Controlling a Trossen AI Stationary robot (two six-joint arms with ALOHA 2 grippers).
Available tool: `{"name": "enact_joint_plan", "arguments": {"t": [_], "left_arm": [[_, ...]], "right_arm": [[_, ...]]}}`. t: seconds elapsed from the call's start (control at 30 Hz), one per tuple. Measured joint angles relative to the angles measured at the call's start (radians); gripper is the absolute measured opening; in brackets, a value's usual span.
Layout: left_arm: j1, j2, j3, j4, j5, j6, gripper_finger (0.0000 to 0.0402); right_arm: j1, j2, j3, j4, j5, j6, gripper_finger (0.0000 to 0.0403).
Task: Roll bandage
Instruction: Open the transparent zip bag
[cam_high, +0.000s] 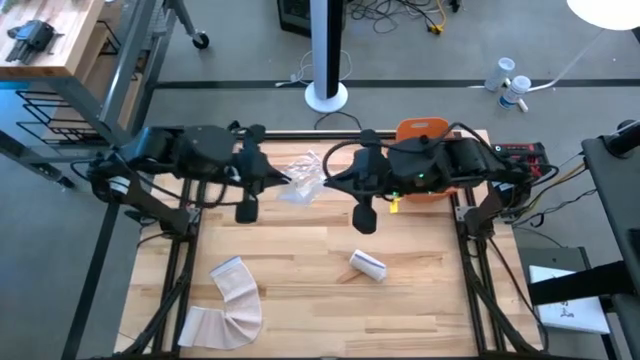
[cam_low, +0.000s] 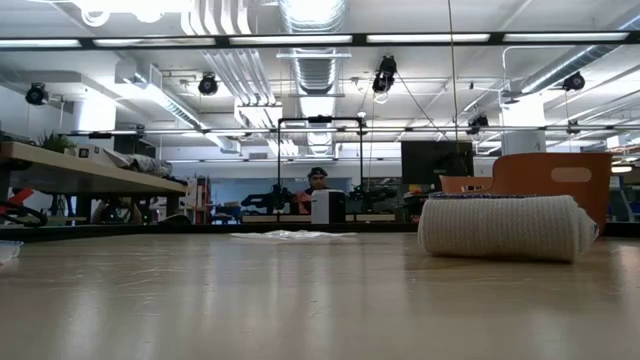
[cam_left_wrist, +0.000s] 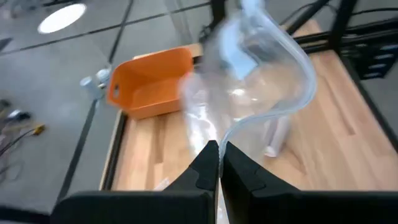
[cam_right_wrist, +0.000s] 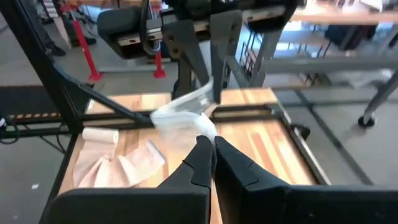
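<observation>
Blurring plastic bag (cam_left_wrist: 249, 81), left gripper (cam_left_wrist: 217, 163) pinching

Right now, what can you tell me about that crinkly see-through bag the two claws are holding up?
The plastic bag is clear, thin and wrinkled, with shiny glare spots. It hangs stretched in the air near the back of the wooden table, beside the orange bin. The left claw is shut on one edge and the right claw is shut on the other. What is inside cannot be made out.
</observation>
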Motion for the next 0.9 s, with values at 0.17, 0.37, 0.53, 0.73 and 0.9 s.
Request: {"name": "enact_joint_plan", "arguments": {"t": [0.17, 0.37, 0.53, 0.73, 0.9], "left_arm": [[0.001, -0.010, 0.000, -0.052, -0.096, -0.057, 0.0000], [0.000, -0.034, 0.001, -0.043, -0.152, -0.114, 0.0000], [0.004, -0.028, 0.000, 0.043, -0.147, -0.154, 0.0000], [0.004, 0.010, -0.006, 0.028, -0.138, -0.190, 0.0000], [0.008, -0.009, -0.006, 0.003, -0.245, -0.222, 0.0000]], "right_arm": [[0.000, -0.006, 0.000, -0.104, 0.080, 0.093, 0.0000], [-0.005, -0.014, 0.001, -0.189, 0.215, 0.215, 0.0000], [-0.008, -0.007, 0.002, -0.090, 0.202, 0.205, 0.0000], [-0.014, 0.006, 0.002, -0.098, 0.181, 0.191, 0.0000], [-0.020, -0.011, 0.002, -0.195, 0.238, 0.293, 0.0000]]}}
